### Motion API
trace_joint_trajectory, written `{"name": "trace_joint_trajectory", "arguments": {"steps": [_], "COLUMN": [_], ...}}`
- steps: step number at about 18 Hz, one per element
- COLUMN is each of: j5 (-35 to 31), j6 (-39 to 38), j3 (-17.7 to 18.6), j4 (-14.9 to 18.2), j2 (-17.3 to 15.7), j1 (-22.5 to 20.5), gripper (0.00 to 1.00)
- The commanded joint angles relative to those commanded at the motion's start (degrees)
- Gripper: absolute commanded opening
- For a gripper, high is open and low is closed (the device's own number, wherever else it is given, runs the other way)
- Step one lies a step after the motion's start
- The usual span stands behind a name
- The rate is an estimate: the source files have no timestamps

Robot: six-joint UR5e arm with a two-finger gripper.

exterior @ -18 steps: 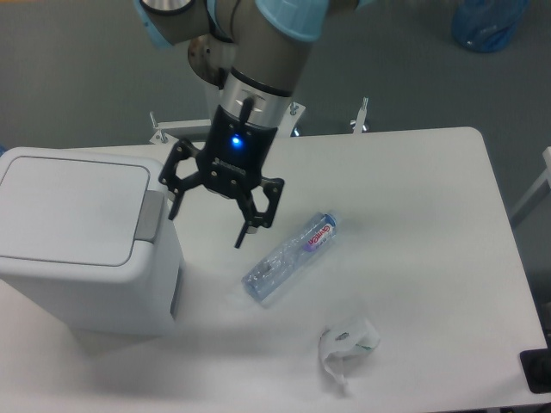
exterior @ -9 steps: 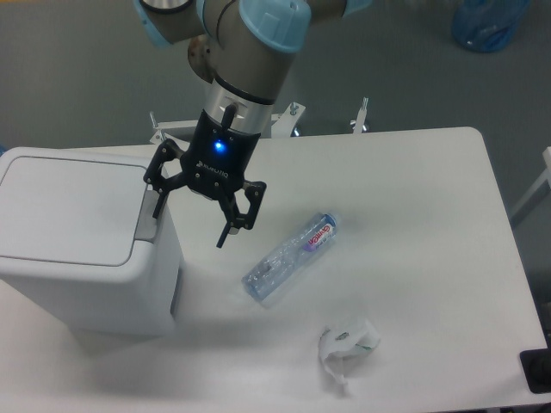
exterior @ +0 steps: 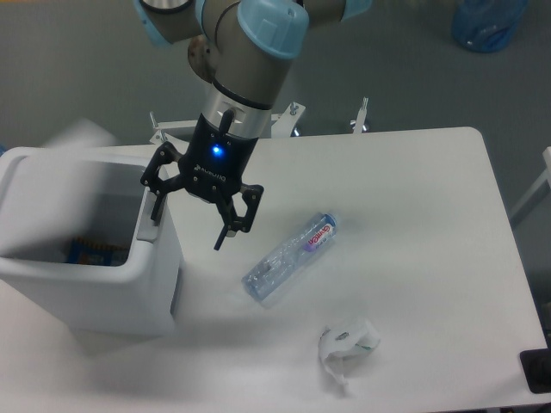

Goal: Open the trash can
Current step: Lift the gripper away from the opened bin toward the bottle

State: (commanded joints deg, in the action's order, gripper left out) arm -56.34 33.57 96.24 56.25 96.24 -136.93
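Even, bright overhead light on my table (exterior: 413, 215), w/ mild glare. Soft shadow right of the trash can (exterior: 86, 249). Its lid's a motion-blurred smear above it (mid-swing); everything else looks sharp enough.

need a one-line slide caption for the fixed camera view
Open gripper at the grey button of the trash can, lid up and blurred; bottle and crumpled wrapper lie on the table.

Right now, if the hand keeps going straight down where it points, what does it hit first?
Its near finger already sits at the bin button tab, so that comes first. The far finger would probably reach bare table, short of the bottle; depth is unclear.
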Motion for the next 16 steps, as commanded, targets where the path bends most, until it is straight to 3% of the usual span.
{"name": "trace_joint_trajectory", "arguments": {"steps": [7,12,16], "j5": [-0.09,-2.36,-9.12], "j6": [0.44,1.84,10.43], "j3": [-1.93,-2.11,-1.32], "j4": [-0.61,-4.21,-4.13], "j2": [-0.09,0.35,2.90], "j1": [-0.78,-7.10,-13.16], "gripper": [1.00,1.00,1.00]}}
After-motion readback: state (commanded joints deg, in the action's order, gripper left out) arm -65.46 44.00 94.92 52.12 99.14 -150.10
